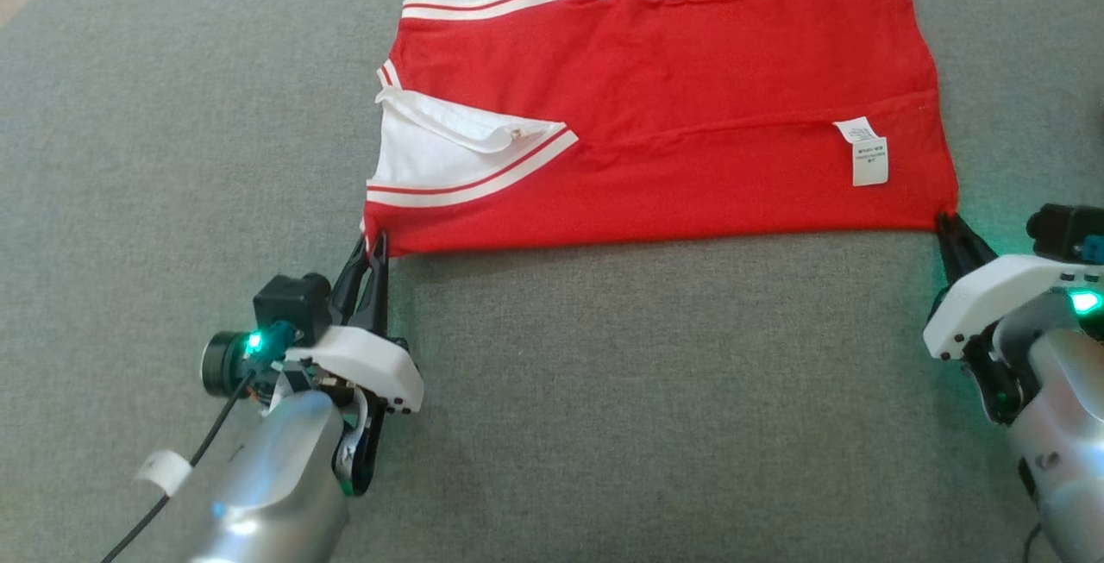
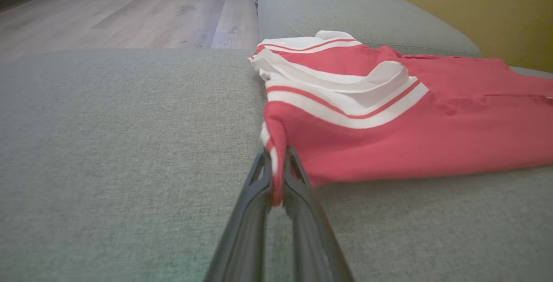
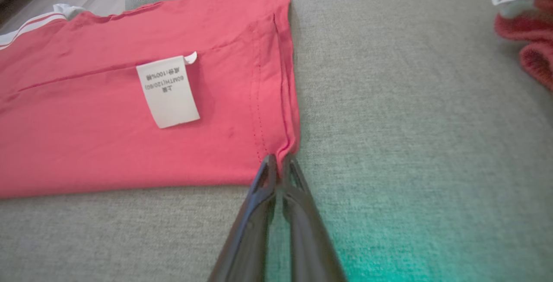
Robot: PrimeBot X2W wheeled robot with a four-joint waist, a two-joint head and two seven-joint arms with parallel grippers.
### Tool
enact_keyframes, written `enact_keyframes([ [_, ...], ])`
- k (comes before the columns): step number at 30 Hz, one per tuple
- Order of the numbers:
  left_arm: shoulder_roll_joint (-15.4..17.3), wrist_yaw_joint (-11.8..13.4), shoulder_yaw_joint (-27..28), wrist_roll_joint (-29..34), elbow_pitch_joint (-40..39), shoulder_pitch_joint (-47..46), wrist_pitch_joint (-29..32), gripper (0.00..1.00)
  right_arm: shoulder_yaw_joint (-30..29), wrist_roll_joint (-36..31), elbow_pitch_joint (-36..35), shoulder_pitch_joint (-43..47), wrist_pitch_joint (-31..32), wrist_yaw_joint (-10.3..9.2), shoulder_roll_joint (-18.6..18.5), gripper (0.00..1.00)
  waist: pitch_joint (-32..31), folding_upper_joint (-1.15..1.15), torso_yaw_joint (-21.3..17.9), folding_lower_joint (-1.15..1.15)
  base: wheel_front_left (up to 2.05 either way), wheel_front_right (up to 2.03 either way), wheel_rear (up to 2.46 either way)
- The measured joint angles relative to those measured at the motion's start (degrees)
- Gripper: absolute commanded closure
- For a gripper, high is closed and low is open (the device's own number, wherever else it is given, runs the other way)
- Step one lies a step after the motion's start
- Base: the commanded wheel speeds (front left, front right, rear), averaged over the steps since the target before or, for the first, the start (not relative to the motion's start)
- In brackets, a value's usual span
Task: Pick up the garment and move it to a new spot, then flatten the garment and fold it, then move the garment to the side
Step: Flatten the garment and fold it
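The red shirt point(image 1: 655, 115) lies flat across the grey sofa point(image 1: 604, 390), and I pinch its two near corners, left end effector point(image 1: 373, 246) closed on the shoulder end, right end effector point(image 1: 947, 225) closed on the hem, probably to drag the shirt nearer across the sofa.

label point(image 1: 869, 152) print: too small, head view | garment point(image 1: 655, 106) top: cut by edge | red cloth point(image 3: 529, 27): cropped, blurred

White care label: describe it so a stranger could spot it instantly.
On the grey sofa cushion lies a red shirt. Near its right-hand hem sits a small rectangular tag. Unlike the striped white sleeves, it carries printed text.
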Motion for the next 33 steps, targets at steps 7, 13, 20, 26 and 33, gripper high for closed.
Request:
enact_keyframes([
  [7,0.05,-0.63,0.33,0.69,-1.70,1.25,-0.01,1.00,2.25,2.11,0.05,0.16,0.35,0.00,-1.18,1.00,-1.32,0.00,0.56,0.00,0.00,0.00,0.00],
  [13,0.47,-1.80,1.52,1.58,-5.11,4.48,-0.01,1.00,3.74,4.17,-2.14,2.69,-1.16,0.00,-3.42,1.00,-3.57,0.00,0.75,0.00,0.00,0.00,0.00],
  [20,2.05,-2.45,2.37,1.55,-8.42,12.37,-0.01,1.00,5.56,6.64,-7.73,9.07,-1.68,0.00,-5.79,1.00,-6.55,0.00,-0.36,0.00,0.00,0.00,0.00],
  [26,2.98,-2.45,2.33,0.94,-13.19,21.04,-0.01,1.00,5.52,8.11,-12.99,16.90,-1.68,0.00,-8.17,1.00,-9.41,0.00,-1.47,-0.01,0.00,0.00,0.00],
  [33,4.60,-1.05,1.83,0.18,-19.42,30.50,0.08,1.00,1.77,8.24,-18.91,27.57,-0.90,0.01,-9.11,1.00,-11.80,0.00,-2.41,-0.01,0.00,0.00,0.00],
])
